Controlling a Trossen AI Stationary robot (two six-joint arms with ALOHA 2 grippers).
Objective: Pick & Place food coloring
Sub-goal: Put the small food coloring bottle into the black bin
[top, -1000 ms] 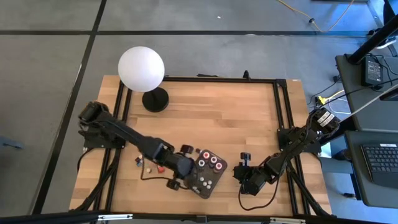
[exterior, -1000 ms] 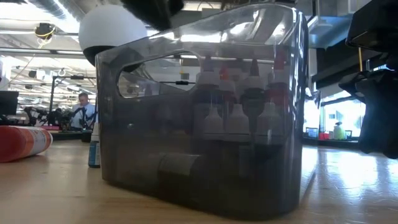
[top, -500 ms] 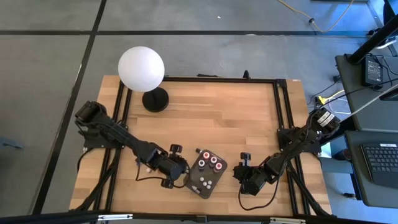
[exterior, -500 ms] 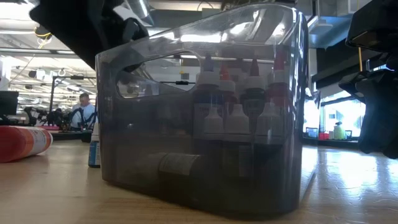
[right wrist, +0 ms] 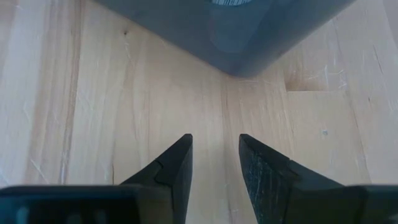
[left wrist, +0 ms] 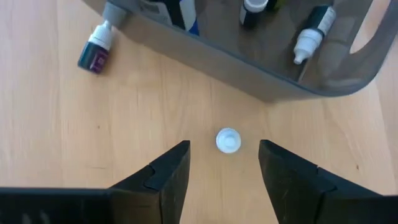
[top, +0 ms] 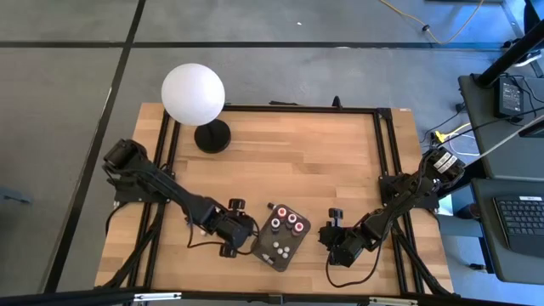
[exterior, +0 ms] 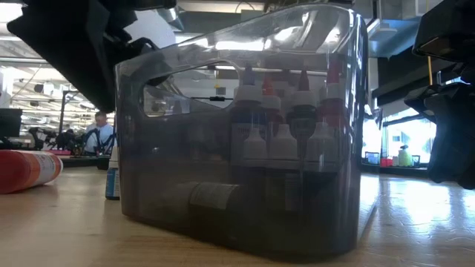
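Food coloring bottles (top: pixel 286 224) mostly sit in our tray (top: pixel 270 256) near the desk's front edge, with a few left beside it under our spread, empty left gripper (left wrist: pixel 224 167); the right gripper (right wrist: pixel 216 163) idles part-open.

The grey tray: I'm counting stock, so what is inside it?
Inside the grey tray, several dropper bottles stand upright with white and red caps. Its tinted wall blurs those behind, so an exact count cannot be made.

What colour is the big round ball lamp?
White, the big globe lamp on its black base, seen best in the high view.
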